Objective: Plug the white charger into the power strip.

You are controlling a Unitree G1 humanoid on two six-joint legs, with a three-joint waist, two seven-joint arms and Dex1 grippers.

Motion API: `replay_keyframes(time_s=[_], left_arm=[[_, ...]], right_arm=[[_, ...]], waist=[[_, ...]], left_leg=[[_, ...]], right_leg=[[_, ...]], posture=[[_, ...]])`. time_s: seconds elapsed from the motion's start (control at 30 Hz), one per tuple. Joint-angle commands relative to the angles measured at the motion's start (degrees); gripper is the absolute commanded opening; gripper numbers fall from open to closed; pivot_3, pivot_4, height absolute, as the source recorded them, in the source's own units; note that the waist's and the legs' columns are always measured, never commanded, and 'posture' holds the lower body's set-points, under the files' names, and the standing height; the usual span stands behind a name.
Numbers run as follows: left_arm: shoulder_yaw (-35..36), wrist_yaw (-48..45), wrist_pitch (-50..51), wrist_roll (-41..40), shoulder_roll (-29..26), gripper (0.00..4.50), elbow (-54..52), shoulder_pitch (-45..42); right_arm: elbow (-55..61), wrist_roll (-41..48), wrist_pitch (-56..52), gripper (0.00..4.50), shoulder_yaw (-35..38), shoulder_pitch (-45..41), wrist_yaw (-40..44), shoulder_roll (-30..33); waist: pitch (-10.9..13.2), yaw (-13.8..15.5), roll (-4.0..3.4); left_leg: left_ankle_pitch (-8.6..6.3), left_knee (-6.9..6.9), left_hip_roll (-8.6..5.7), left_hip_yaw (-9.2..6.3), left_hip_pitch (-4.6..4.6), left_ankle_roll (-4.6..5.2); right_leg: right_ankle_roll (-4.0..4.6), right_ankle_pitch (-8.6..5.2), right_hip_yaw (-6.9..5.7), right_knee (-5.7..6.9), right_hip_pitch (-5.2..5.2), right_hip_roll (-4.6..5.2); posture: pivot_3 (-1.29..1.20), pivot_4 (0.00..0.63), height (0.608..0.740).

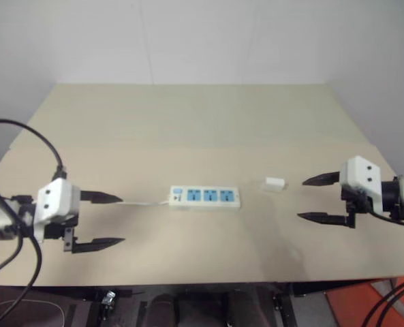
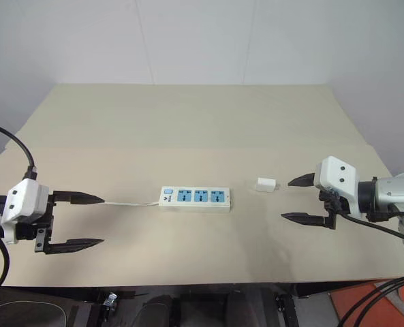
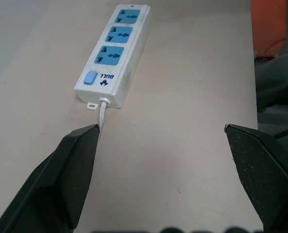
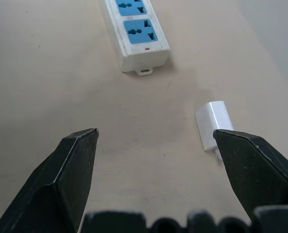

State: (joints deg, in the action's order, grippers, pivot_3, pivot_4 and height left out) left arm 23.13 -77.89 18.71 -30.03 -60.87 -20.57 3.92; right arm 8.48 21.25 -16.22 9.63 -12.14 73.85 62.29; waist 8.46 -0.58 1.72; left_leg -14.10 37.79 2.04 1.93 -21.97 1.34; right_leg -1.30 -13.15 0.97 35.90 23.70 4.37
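The power strip (image 1: 206, 197) lies flat in the middle of the beige table, its three blue sockets facing up and its blue switch at the left end, where a thin white cord runs off to the left. The small white charger (image 1: 275, 182) lies on the table just right of the strip, a short gap from it. My left gripper (image 1: 114, 219) is open, hovering left of the strip with the cord near its upper finger. My right gripper (image 1: 317, 199) is open too, hovering right of the charger. The right wrist view shows the charger (image 4: 213, 123) beside one fingertip and apart from the strip (image 4: 136, 34).
The beige table (image 1: 188, 122) stretches bare behind the strip up to a white wall. An orange object (image 1: 372, 303) sits on the floor at the lower right, below the table's front edge. Black cables hang by both arms.
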Motion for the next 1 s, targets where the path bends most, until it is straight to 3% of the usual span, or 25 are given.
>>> replay_keyframes(time_s=[0.03,0.37,0.47,0.67,1.0], left_arm=[[-0.2,0.7,0.7,-1.3,-0.6,4.50,-1.7,-1.3],[-2.3,2.4,1.1,-1.0,0.3,4.50,-1.6,-3.0],[-7.7,4.7,-0.2,1.7,2.7,4.50,1.8,-7.5],[-21.9,5.7,-5.6,8.9,13.2,4.50,16.8,-25.3],[-32.2,-0.9,-21.7,18.1,28.0,4.50,53.9,-45.5]], right_arm=[[1.1,0.1,1.1,4.45,2.0,-0.4,0.3,1.4],[1.3,0.2,0.9,4.45,2.4,-0.8,-1.1,0.9],[1.7,0.7,0.4,4.45,2.1,-1.2,-1.8,0.4],[3.1,1.1,-0.3,4.45,2.0,-1.1,-3.1,-0.3],[8.3,2.9,-3.2,4.45,5.9,3.7,-6.0,-0.7]], waist=[[0.0,0.0,0.00],[0.0,0.0,0.00],[0.0,0.2,-0.05],[0.0,1.2,-0.05],[0.0,1.0,-0.01]], left_leg=[[0.00,0.00,0.00,0.00,0.00,0.00],[0.00,0.00,0.00,0.00,0.00,0.00],[0.00,0.00,-0.01,0.00,0.00,0.00],[0.00,0.07,-0.06,-0.02,0.12,0.00],[-0.01,0.13,-0.11,-0.05,-0.02,0.03]], right_leg=[[0.00,0.00,0.00,0.00,0.00,0.00],[0.01,0.01,0.00,0.00,0.00,0.00],[0.01,0.01,0.01,0.00,-0.01,0.00],[0.07,0.06,-0.03,-0.02,-0.24,-0.04],[0.05,0.08,-0.04,-0.05,-0.21,-0.03]], posture=[[0.00,0.150,0.740],[0.00,0.150,0.740],[0.00,0.150,0.740],[0.00,0.150,0.740],[0.00,0.150,0.740]])
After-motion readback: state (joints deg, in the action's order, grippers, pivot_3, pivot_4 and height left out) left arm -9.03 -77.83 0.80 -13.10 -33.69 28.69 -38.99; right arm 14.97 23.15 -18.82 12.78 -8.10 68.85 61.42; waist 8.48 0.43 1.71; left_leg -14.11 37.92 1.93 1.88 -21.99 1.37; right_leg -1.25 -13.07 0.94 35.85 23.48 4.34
